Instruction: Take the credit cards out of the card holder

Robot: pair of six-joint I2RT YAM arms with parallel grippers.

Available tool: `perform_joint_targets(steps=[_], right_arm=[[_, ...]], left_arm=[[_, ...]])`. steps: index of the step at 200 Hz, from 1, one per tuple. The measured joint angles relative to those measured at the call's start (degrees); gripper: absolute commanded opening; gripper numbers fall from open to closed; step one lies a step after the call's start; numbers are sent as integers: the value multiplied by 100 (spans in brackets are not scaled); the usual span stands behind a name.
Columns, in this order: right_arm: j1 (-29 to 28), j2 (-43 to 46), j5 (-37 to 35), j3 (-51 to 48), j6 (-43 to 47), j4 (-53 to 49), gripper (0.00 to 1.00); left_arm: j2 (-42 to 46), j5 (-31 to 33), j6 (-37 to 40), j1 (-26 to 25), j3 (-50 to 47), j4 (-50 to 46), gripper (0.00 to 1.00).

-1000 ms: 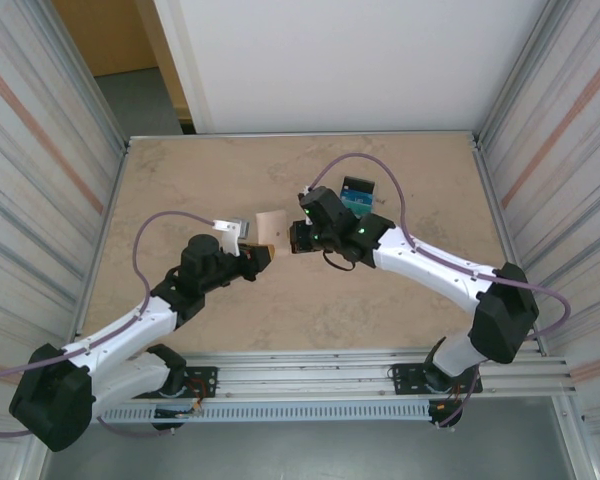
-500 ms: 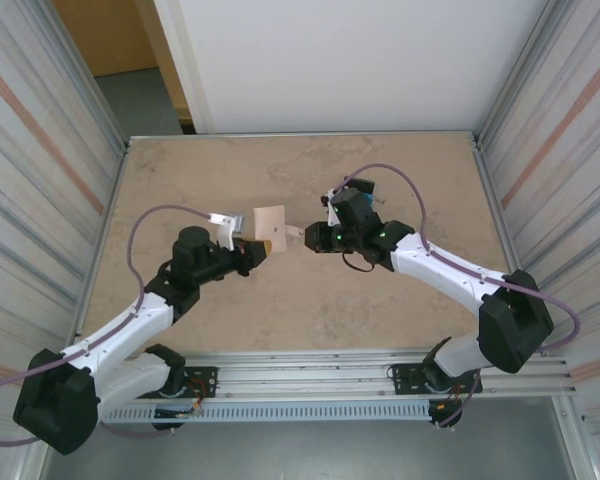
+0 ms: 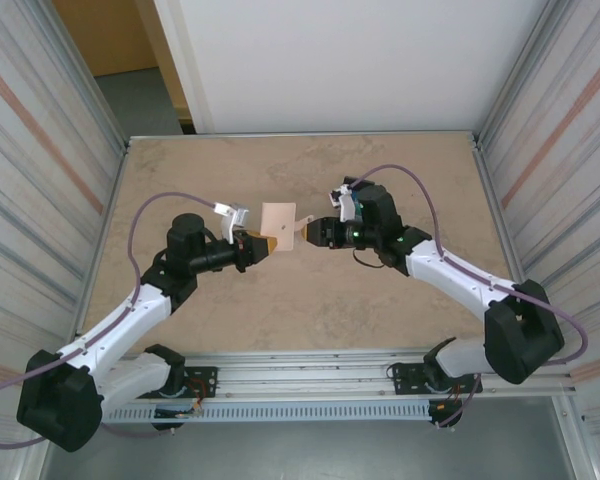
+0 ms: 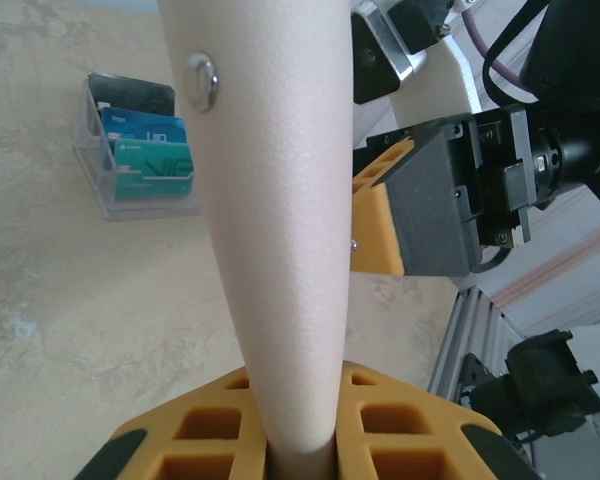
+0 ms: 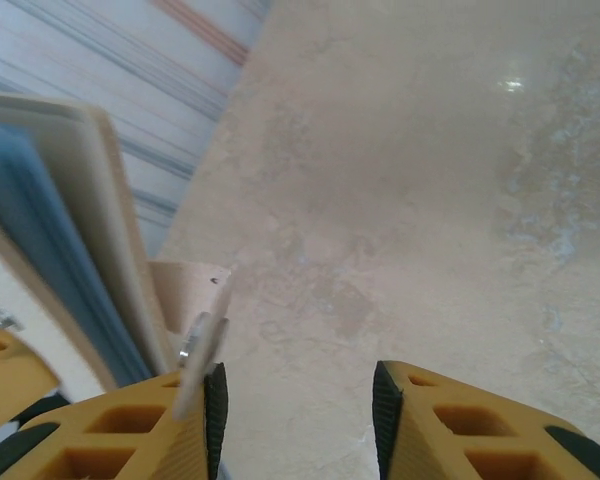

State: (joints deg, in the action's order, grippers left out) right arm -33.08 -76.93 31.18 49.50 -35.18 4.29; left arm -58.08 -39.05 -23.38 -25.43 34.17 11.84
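Note:
My left gripper is shut on the lower edge of the card holder, a beige bifold wallet held upright above the table. In the left wrist view the card holder rises from between the yellow fingers, its metal snap facing left. My right gripper stands open just right of the wallet. The wallet's light blue inside and its snap tab lie against the outer side of the left finger, with nothing between the jaws. Teal and dark credit cards stand in a clear box.
The clear box sits on the marble-patterned table, behind the right wrist. Flat striped walls close both sides. An aluminium rail runs along the near edge by the arm bases.
The right gripper has opened, let go of the snap tab and drawn back to the right. The left arm has carried the wallet slightly up.

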Motion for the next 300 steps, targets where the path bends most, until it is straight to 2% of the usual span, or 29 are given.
perform_joint_targets(steps=[61,98,127,155,207,300], right_arm=[[96,317,855,-380,-52,1016,48],[98,483,1134,-535,-184,1451,62],[127,960,1213,-719,-168,1488,77],[133,1563,1141,-750,-83,1364,83],[133,1926,1045,-619,149,1108,82],[-15,1176,1528,-308,138,1217,71]], left_arm=[[2,-546,-275,37,0,219,0],[197,-599,-398,37,0,223,0],[389,-599,-409,72,0,216,0],[439,-643,-402,74,0,195,0],[603,-966,-337,74,0,166,0],[938,-1241,-273,74,-22,129,0]])
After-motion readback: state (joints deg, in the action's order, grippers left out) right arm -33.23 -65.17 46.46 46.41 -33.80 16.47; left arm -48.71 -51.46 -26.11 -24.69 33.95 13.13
